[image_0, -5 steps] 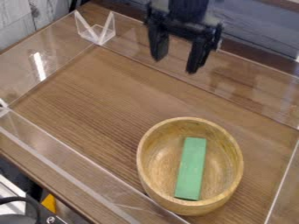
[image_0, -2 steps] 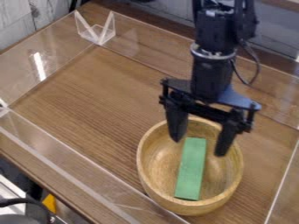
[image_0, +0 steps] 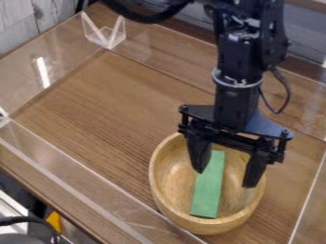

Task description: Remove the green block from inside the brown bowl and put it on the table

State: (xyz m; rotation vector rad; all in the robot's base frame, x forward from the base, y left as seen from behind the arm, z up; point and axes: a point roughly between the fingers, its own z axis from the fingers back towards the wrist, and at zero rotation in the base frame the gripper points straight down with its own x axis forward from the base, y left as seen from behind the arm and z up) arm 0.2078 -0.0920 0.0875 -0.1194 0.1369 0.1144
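Note:
A flat bright green block [image_0: 208,191] lies lengthwise inside the round light-brown wooden bowl [image_0: 170,177], which sits on the wood-grain table [image_0: 102,105] near its front right. My black gripper [image_0: 230,168] hangs pointing down over the bowl, open, with one finger [image_0: 200,155] left of the block's far end and the other [image_0: 256,167] to its right. The fingertips reach below the rim's level, straddling the block's upper end. Nothing is held between them. The arm hides the bowl's far rim.
Clear acrylic walls [image_0: 51,57] run around the table's edges. A small clear stand [image_0: 105,31] sits at the back left. The wooden surface stretches bare to the left of the bowl.
The open gripper has travelled from the back of the table toward the front and down, ending over the bowl with its fingers either side of the green block. The block and bowl have not moved.

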